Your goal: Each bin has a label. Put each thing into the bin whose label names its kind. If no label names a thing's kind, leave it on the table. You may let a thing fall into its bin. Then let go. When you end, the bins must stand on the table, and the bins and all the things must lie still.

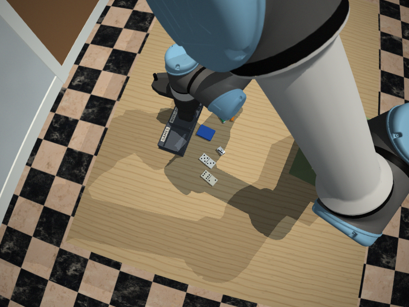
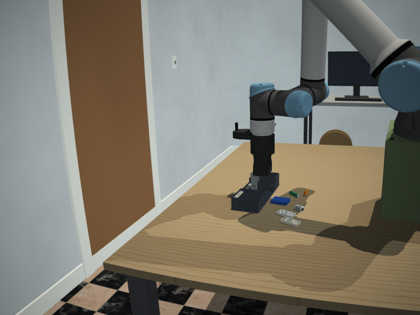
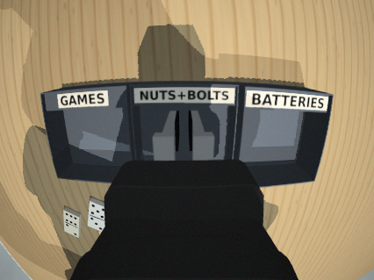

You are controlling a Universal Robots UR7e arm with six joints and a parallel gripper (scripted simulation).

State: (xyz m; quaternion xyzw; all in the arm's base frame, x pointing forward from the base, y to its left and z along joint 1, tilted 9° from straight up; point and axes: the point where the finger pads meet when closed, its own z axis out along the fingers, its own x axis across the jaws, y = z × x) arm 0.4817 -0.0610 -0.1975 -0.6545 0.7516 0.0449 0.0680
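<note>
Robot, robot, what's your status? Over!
Gripper down inside NUTS+BOLTS compartment, fingers nearly together, any catch unclear. Dominoes, die, blue card, batteries lie on table. Nothing blocking.
</note>
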